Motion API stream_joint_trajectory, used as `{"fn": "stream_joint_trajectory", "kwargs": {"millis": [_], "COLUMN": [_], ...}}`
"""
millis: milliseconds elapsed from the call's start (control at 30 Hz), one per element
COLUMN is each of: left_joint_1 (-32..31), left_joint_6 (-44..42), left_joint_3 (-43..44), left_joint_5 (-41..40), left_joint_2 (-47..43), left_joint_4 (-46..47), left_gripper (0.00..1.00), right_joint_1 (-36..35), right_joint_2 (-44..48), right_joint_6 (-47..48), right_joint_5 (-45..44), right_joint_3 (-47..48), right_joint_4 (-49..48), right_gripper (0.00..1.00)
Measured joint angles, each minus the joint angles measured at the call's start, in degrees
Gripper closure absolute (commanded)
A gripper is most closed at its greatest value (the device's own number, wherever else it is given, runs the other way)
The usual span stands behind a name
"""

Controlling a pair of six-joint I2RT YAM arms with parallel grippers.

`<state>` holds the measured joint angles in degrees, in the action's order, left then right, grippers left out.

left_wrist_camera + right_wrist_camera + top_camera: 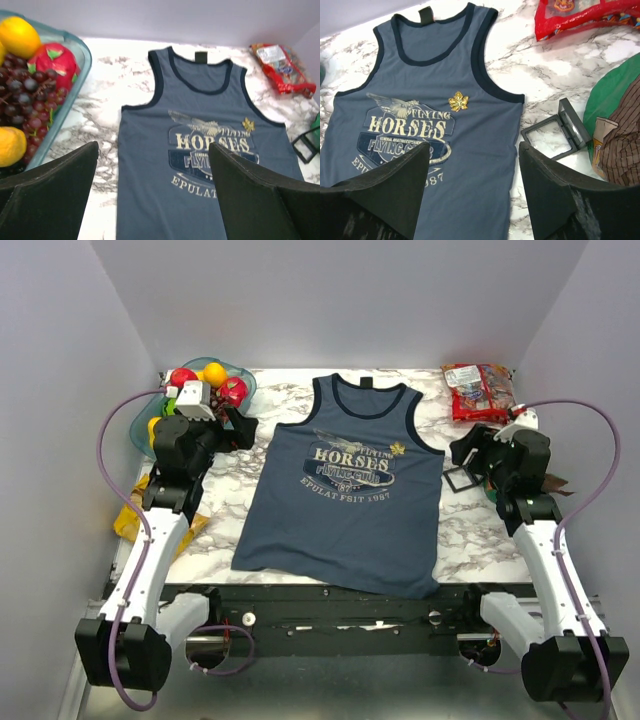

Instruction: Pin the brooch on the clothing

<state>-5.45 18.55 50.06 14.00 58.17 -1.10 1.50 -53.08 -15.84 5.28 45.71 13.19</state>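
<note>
Gold brooch (458,101) on clothing (481,127) | beyond right tool (473,148) (spread, empty) | left tool (153,148) spread

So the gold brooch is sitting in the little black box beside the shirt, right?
Not quite: the brooch sits on the shirt, by the print's upper corner, as the right wrist view shows. The black box does lie beside the shirt.
</note>
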Motion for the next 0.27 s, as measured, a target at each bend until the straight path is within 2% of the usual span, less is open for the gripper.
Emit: {"fn": "stream_joint_trajectory", "kwargs": {"millis": [267], "left_joint_1": [-0.7], "left_joint_6": [-0.1], "left_joint_3": [0.0], "left_joint_5": [-1.6], "left_joint_2": [-2.1], "left_joint_4": [1.8], "left_gripper": [0.01], "right_joint_1": [0.0], "right_joint_2": [2.6], "right_joint_6": [1.4], "right_joint_5": [0.0], "right_joint_3": [-2.7], "right_joint_4": [-3.1], "right_gripper": [0.21]}}
